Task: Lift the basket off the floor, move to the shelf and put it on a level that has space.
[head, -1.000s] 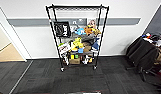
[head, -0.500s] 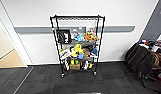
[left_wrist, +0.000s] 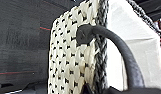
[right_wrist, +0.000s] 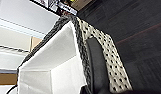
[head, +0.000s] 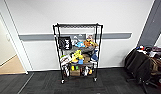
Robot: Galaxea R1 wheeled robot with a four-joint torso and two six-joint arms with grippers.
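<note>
The shelf, a tall black wire rack on casters, stands straight ahead against the white wall. Its top level is a bare wire grid. The basket is cream-and-dark woven with a white lining. It hangs above the dark carpet floor. One dark loop handle curves down into my left gripper, which is shut on it. In the right wrist view the basket is tilted, and its other handle runs into my right gripper.
Toys and boxes crowd the rack's lower tiers. A doorway with light wooden flooring opens at the left. A dark chair and a cluttered desk stand at the right. Dark carpet lies in front of the rack.
The whole head picture has shifted: the rack now sits lower in it and looks slightly farther away, so the camera has moved. Nothing on the rack has changed.
</note>
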